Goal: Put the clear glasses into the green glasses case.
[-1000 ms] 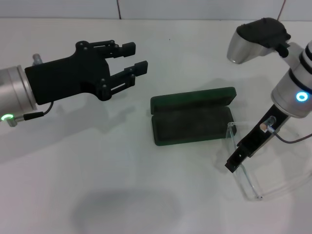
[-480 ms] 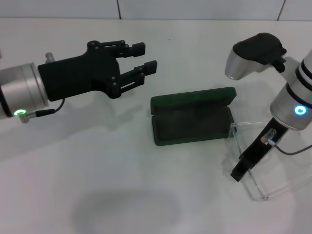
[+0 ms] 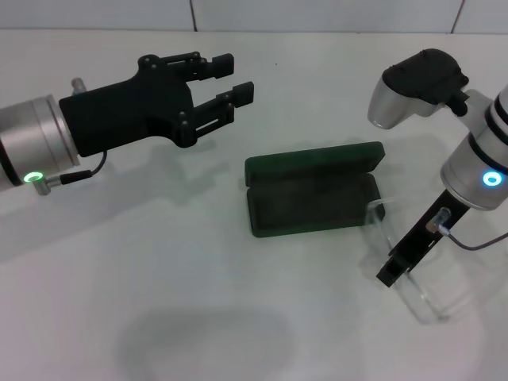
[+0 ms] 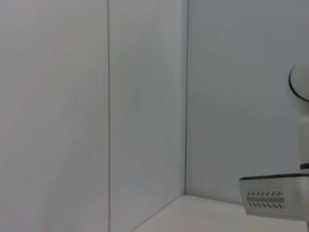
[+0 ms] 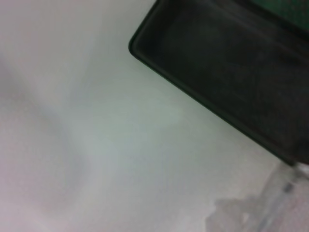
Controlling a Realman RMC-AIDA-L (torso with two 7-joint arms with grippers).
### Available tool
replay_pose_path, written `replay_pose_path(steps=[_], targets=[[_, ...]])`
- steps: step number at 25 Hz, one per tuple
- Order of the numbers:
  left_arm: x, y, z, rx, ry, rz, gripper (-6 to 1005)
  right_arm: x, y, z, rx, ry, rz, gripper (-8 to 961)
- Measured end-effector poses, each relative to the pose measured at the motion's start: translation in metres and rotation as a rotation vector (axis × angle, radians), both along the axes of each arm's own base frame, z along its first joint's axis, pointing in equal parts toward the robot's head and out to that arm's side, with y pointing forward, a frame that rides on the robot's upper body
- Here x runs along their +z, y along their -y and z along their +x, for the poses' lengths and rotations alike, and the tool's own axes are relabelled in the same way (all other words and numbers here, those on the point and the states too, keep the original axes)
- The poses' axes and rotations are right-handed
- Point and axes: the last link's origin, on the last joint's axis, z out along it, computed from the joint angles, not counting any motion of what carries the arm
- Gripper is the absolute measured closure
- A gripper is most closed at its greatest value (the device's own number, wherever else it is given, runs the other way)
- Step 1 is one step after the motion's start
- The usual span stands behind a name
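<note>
Head camera looks down; right wrist — close — shares the green glasses case point(image 3: 313, 198) (left faces walls).

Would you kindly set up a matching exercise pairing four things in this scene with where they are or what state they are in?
Things:
1. green glasses case
2. clear glasses
3. left gripper
4. right gripper

States:
A. raised above the table, fingers apart, holding nothing
B. lying open on the table, dark lining showing, nothing inside
C. down at the clear glasses, by the case's right end
D. on the table beside the case's right end

Pairs: 1-B, 2-D, 3-A, 4-C
</note>
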Motion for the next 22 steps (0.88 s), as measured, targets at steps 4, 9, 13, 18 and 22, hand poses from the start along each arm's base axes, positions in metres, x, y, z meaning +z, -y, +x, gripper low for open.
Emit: replay_pose_path(steps=[4, 9, 13, 18, 22], targets=[[0.001, -0.001, -0.003, 0.017, 0.012, 0.003, 545, 0.000, 0.001, -0.001, 0.023, -0.009, -0.015, 606], [0.002, -0.001, -0.004, 0.028, 0.025, 0.002, 544, 0.003, 0.002, -0.009, 0.054, -0.054, -0.036, 682], [0.004, -0.002, -0.009, 0.063, 0.075, 0.014, 542, 0.017, 0.002, -0.013, 0.063, -0.136, -0.040, 743], [0.009, -0.004, -0.019, 0.115, 0.114, 0.032, 504, 0.041, 0.004, -0.013, 0.072, -0.297, -0.045, 777], [0.007, -0.003, -0.022, 0.128, 0.125, 0.021, 468, 0.065, 0.011, -0.010, 0.139, -0.517, -0.053, 796]])
